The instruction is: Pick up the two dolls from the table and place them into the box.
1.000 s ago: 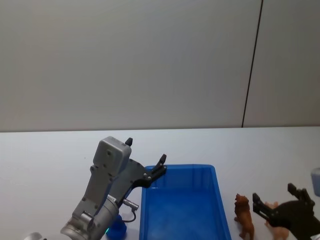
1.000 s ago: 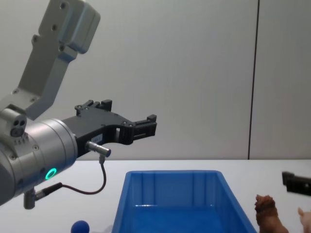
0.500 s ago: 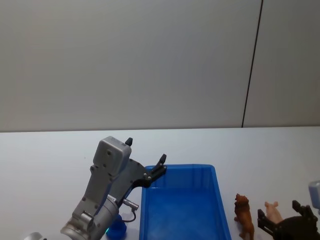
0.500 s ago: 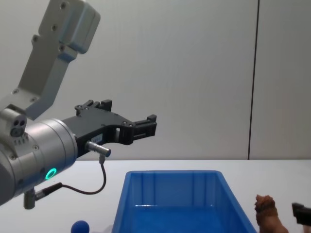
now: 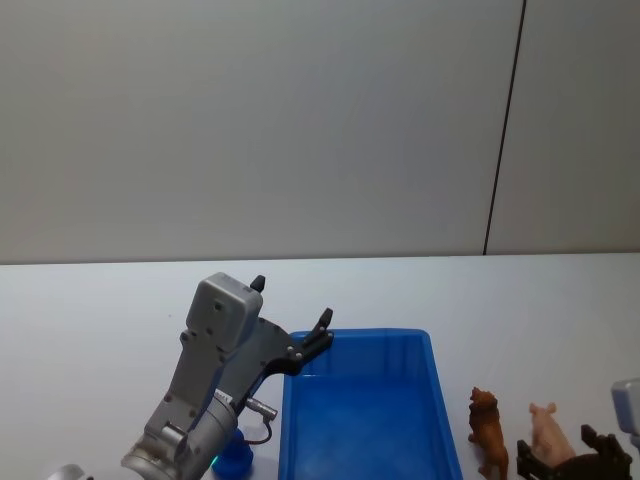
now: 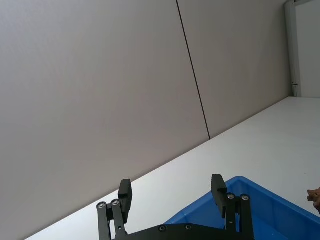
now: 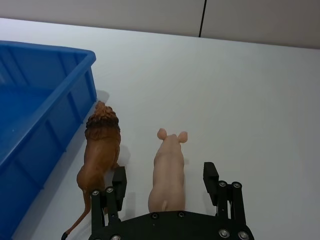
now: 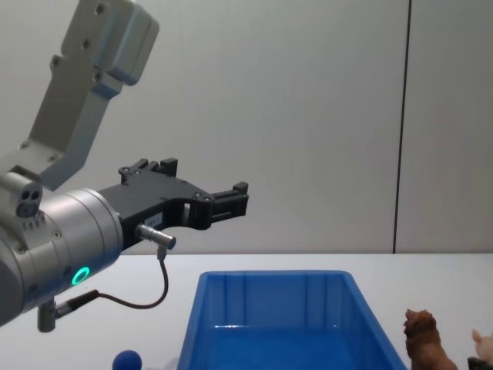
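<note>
At the left edge, left pincer (image 6: pixel 171 185): spread, empty, held in the air by the box's left side; idle.
Small blue ball (image 8: pixel 127 360): on the plain white bench (image 7: pixel 240 90), left of the box.
Bright blue rectangular plastic box (image 5: pixel 370 334): centre, holds neither doll.
Brown shaggy four-legged toy doll (image 7: pixel 100 145): standing just right of the box.
Pale pink smooth pig doll (image 7: pixel 169 170): standing just beside the brown one, further right.
Right pincer (image 7: pixel 164 173): spread, low, straddling the pig's rump.
Risk: one finger sits in the narrow gap between the dolls, so closing may knock the brown doll over; a rump-only grip could slip.
</note>
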Robot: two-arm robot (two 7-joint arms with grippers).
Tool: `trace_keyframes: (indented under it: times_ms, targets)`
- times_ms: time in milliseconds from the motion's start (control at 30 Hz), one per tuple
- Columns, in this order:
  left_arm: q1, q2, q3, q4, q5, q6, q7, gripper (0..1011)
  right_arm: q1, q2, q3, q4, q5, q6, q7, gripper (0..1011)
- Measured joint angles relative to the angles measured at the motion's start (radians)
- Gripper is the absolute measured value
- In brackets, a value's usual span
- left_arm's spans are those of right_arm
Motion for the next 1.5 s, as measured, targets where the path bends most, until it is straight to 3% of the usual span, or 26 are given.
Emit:
trace_keyframes:
  times_ms: [267, 567, 633, 700, 1167, 1500]
  targets:
    - [0.000, 0.000, 0.000, 0.000, 0.000, 0.000, 0.000, 1001, 0.009, -0.010, 0.000, 0.030, 0.005, 0.007, 0.017, 791]
    - [0.000, 0.000, 0.000, 0.000, 0.000, 0.000, 0.000, 1001, 0.013, -0.017, -0.001, 0.042, 0.003, 0.009, 0.024, 518]
    - [0.000, 0.000, 0.000, 0.000, 0.000, 0.000, 0.000, 1001, 0.013, -0.017, -0.001, 0.042, -0.001, 0.008, 0.023, 417]
    - [0.000, 0.000, 0.000, 0.000, 0.000, 0.000, 0.000, 1001, 0.013, -0.018, -0.001, 0.038, -0.005, 0.006, 0.022, 390]
    - [0.000, 0.000, 0.000, 0.000, 0.000, 0.000, 0.000, 1001, 0.016, -0.020, 0.002, -0.041, -0.064, -0.039, 0.006, 380]
    - [0.000, 0.000, 0.000, 0.000, 0.000, 0.000, 0.000, 1001, 0.047, -0.037, -0.006, -0.076, -0.090, -0.080, 0.058, 380]
